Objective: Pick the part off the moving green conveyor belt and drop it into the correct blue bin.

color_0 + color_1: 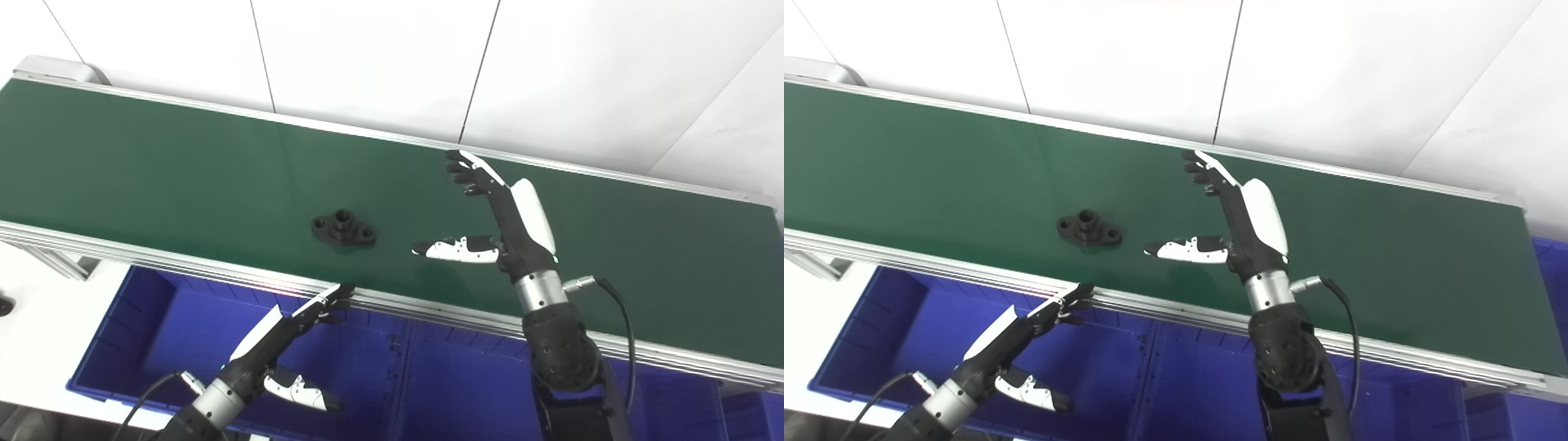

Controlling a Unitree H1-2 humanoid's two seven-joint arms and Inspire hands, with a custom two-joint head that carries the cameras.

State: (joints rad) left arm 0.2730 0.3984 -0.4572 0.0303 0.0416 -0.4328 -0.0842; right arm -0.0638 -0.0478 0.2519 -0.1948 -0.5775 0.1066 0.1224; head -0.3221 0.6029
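Observation:
A small black flanged part [343, 228] with a raised round hub lies flat on the green conveyor belt [153, 165], near the belt's front edge. My right hand [499, 214] hovers over the belt to the part's right, open, fingers stretched toward the far rail and thumb pointing at the part, a short gap away. My left hand [288, 346] is open below the belt's front rail, over the blue bin [141, 318], its fingertips [339, 293] reaching up to the rail. Neither hand holds anything.
Blue bins run side by side under the belt's front edge, with a second one [453, 392] to the right of a divider. An aluminium rail [184, 260] borders the belt's front. A white panelled wall [380, 55] stands behind.

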